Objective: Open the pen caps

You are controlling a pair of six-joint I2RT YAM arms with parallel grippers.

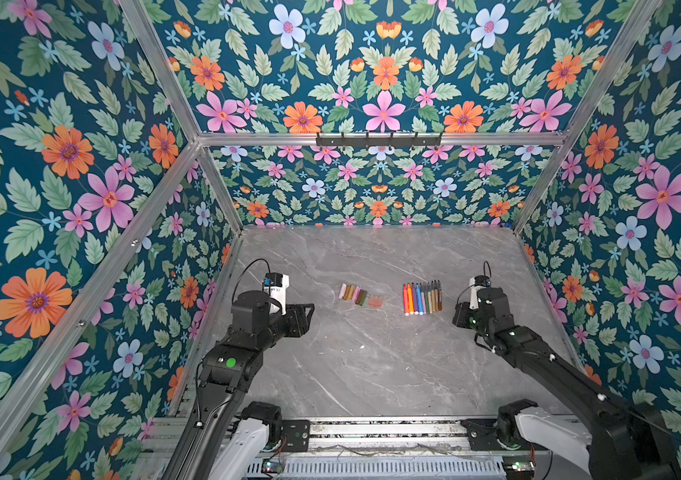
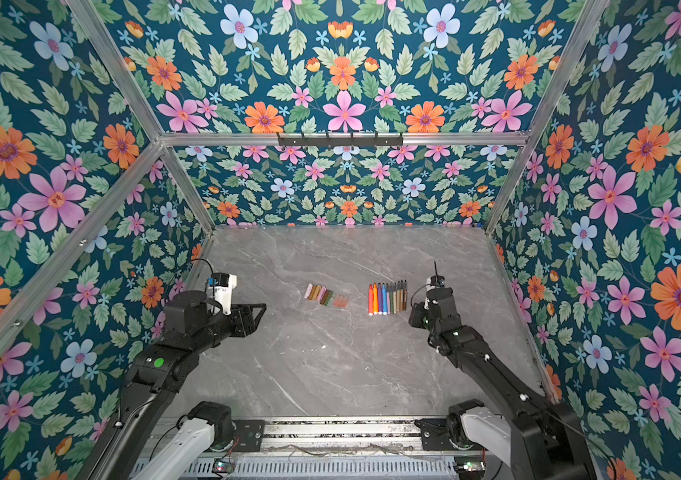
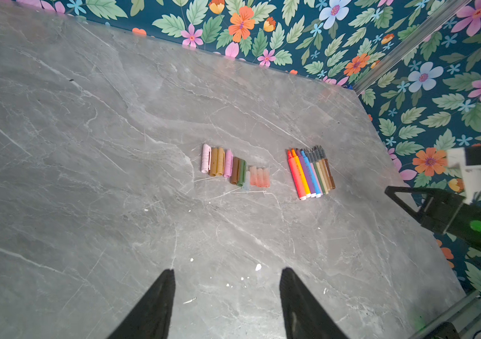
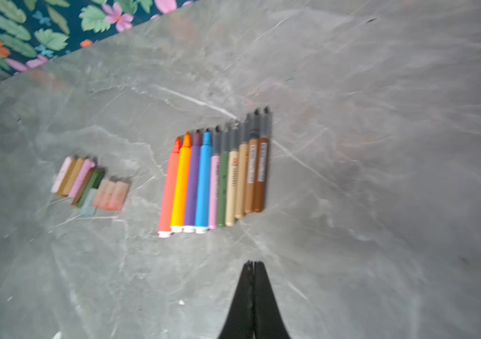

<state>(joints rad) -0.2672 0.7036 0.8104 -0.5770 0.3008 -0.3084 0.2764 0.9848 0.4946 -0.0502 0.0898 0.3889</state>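
Observation:
The pen caps [image 1: 358, 296] [image 2: 325, 296] lie off the pens in a tight row of short pink, gold, brown, green and peach tubes at mid table, also visible in the wrist views [image 3: 235, 168] [image 4: 91, 183]. To their right the pens [image 1: 422, 298] [image 2: 387, 298] [image 3: 311, 173] [image 4: 215, 176] lie side by side, tips bare and pointing to the back wall. My left gripper [image 3: 227, 271] [image 1: 309, 311] hovers left of the caps, open, with only bare table between its fingers. My right gripper [image 4: 253, 262] is just right of the pens, shut on nothing.
The grey marble table [image 1: 372, 365] is walled by flowered panels at the back and both sides, with aluminium posts [image 1: 222, 187] at the corners. A black hook rail [image 1: 378, 140] hangs on the back wall. The arm bases sit on a rail [image 1: 372, 428] at the front edge.

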